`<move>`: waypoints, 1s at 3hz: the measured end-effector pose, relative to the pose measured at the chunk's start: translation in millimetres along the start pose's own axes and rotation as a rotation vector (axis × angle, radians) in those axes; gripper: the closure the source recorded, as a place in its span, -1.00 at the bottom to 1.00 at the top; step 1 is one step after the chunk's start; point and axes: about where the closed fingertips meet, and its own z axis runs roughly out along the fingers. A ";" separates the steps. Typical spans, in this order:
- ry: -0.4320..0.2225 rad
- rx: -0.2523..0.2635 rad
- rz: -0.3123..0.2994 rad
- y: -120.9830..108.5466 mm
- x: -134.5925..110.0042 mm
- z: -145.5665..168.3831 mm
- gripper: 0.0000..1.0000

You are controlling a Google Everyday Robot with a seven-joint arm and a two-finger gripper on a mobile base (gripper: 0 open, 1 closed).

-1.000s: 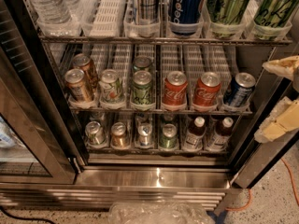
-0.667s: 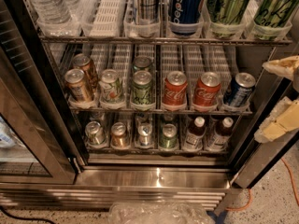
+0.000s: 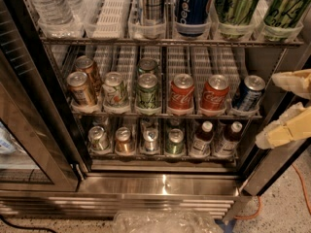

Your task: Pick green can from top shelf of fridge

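The fridge (image 3: 160,186) stands open in front of me. Its top shelf (image 3: 165,41) carries clear bins and white ribbed lanes. Two tall metallic green cans with dark streaks stand in bins at its right end, one (image 3: 238,4) beside the blue Pepsi can (image 3: 193,4) and one (image 3: 287,6) at the far right; their lids are cut off by the top of the view. My gripper (image 3: 284,108) is at the right edge, outside the fridge, below the top shelf and level with the middle rack. Its two cream fingers (image 3: 291,81) are apart and hold nothing.
Water bottles (image 3: 48,6) and a plaid can (image 3: 153,1) share the top shelf. The middle rack holds red cola cans (image 3: 182,93), short green cans (image 3: 146,90) and others. The bottom rack holds small cans and bottles (image 3: 201,139). The glass door (image 3: 24,130) is at the left. Crumpled plastic (image 3: 165,222) lies on the floor.
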 end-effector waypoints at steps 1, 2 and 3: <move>-0.172 -0.024 0.111 20.7 -14.4 -1.6 -1.00; -0.358 -0.023 0.087 43.0 -42.7 -12.1 -1.00; -0.431 -0.021 0.064 48.1 -62.2 -21.8 -1.00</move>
